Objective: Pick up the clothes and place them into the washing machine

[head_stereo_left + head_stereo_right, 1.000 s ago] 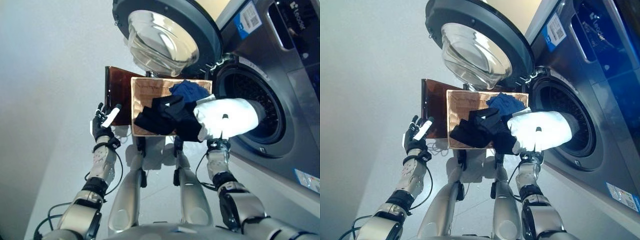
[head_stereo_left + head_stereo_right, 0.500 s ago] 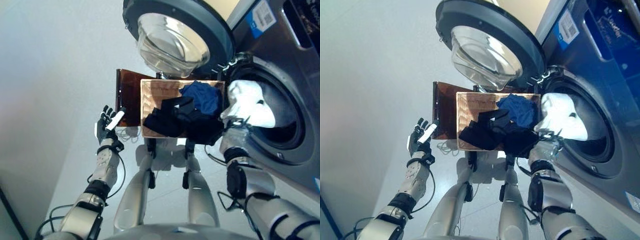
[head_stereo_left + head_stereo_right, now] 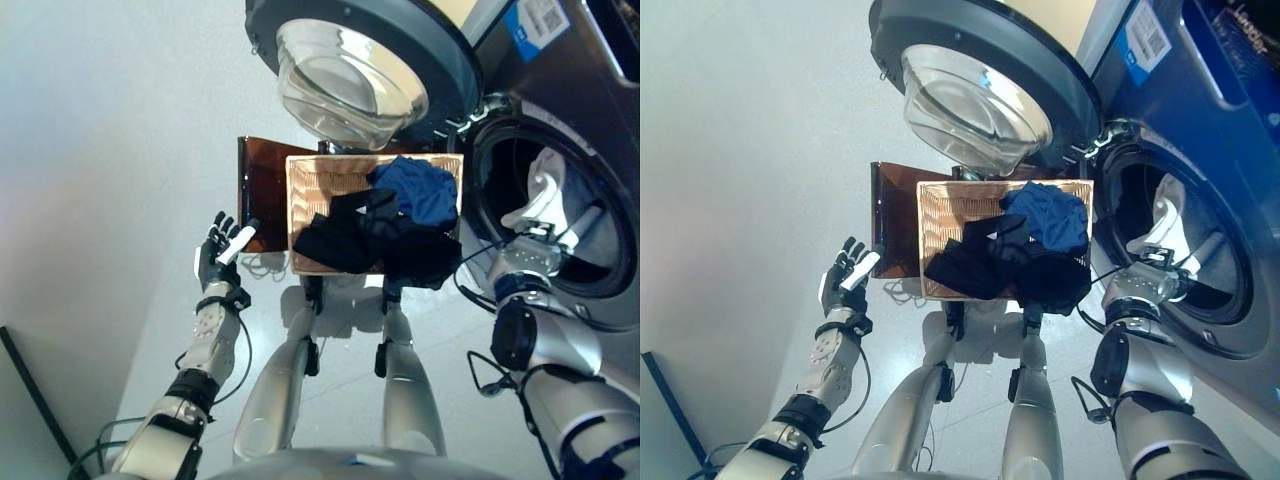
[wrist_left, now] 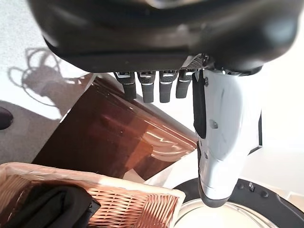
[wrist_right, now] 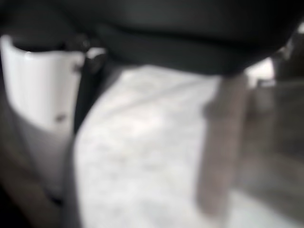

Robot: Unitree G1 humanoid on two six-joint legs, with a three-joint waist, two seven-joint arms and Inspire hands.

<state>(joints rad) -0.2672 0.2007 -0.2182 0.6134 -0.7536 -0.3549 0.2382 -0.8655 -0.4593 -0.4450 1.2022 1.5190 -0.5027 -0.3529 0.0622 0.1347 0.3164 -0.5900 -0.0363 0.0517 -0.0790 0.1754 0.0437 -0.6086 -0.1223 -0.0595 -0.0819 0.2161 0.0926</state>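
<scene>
A white cloth lies inside the washing machine's drum. My right hand is in the drum mouth just below the cloth, thumb and fingers closed on it. The right wrist view shows the white cloth filling the space past that hand's thumb. A wicker basket in front of me holds black clothes and a blue garment. My left hand hovers open left of the basket, holding nothing.
The machine's round door stands swung open above the basket. A dark brown board lies beside the basket's left side and also shows in the left wrist view. Pale floor spreads out to the left.
My right hand has carried the white cloth from the drum's mouth deeper inside, and it still grips the cloth. The camera has shifted slightly. The left hand has stayed put.
</scene>
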